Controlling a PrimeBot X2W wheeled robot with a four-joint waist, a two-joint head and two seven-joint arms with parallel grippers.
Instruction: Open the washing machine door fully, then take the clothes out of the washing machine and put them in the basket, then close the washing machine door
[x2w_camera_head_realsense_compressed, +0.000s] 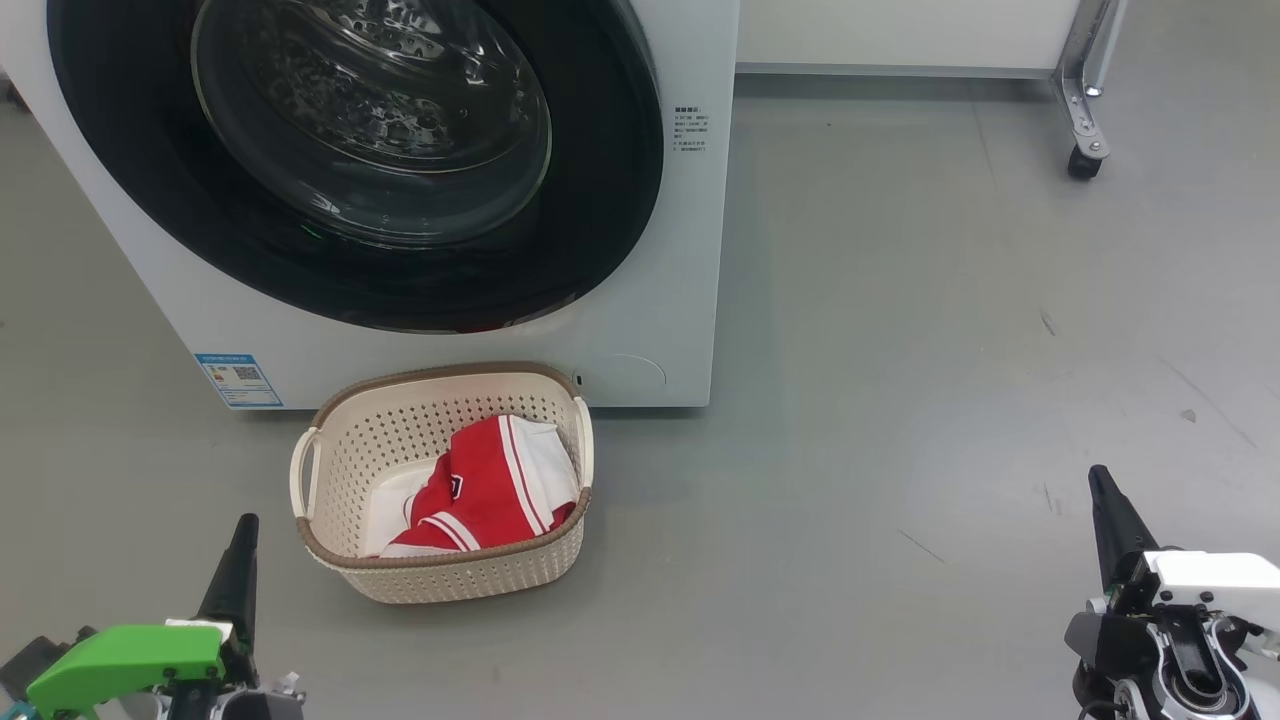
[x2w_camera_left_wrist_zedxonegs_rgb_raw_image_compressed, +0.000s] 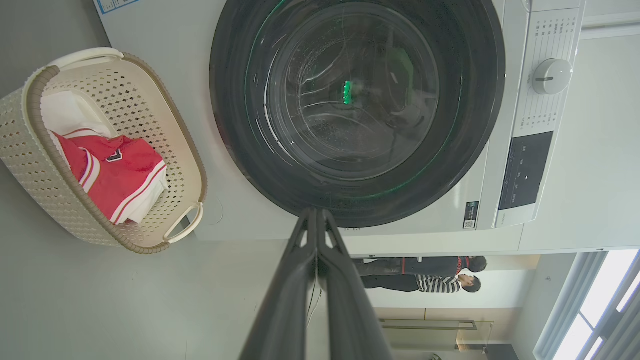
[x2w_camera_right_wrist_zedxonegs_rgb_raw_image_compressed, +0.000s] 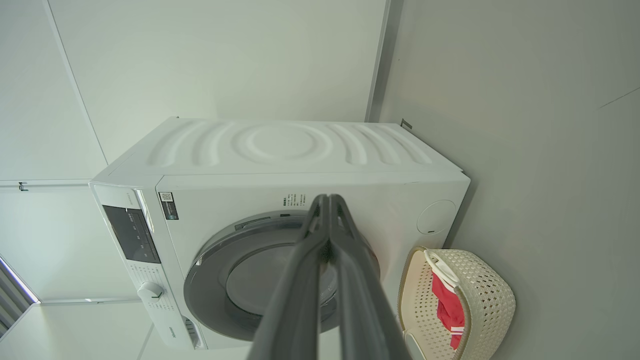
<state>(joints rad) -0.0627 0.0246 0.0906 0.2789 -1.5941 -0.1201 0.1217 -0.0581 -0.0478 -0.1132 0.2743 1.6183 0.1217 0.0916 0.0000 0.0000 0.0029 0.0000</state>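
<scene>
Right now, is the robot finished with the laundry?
It looks finished. The red clothes lie in the basket, and the washing machine door sits shut on the washing machine. Nothing is in hand: the left gripper and right gripper are shut, empty, clear of everything. Nothing looks left to do.

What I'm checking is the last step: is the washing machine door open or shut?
Shut. The washing machine door lies flush against the washing machine front, no gap showing.

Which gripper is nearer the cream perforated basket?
The left gripper, green-cased, beside the cream perforated plastic basket; the right gripper sits far off.
</scene>
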